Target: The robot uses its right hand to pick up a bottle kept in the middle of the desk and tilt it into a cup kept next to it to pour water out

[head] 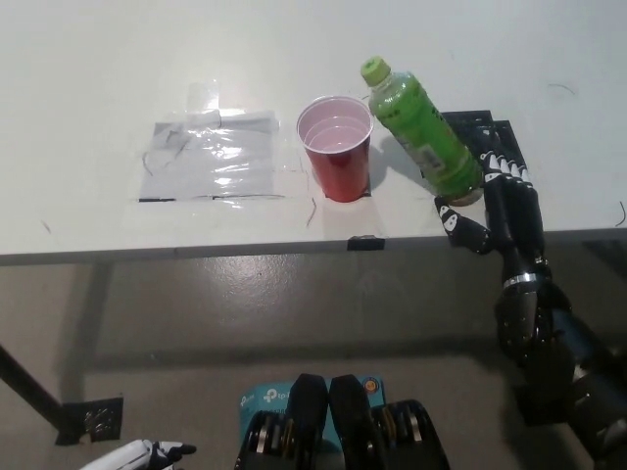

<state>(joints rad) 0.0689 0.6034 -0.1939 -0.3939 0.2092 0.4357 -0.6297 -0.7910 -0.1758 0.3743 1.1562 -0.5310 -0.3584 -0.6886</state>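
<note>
Bottle tipped toward the cup, cap almost at the rim

We see the green bottle (423,135) leaning, its long axis running from the base at our black right hand (490,196) up and left to the capped neck just beside the red cup (336,149) on the worktop (98,59). Our open fingers (502,166) rest against the base end, thumb below. Green label, lime cap seemingly still on. The white left hand (147,453) rests low, far off.

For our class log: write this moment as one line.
black right hand: open against green plastic bottle | bottle: tilted toward red plastic cup, cap on | white left hand: resting low
</note>
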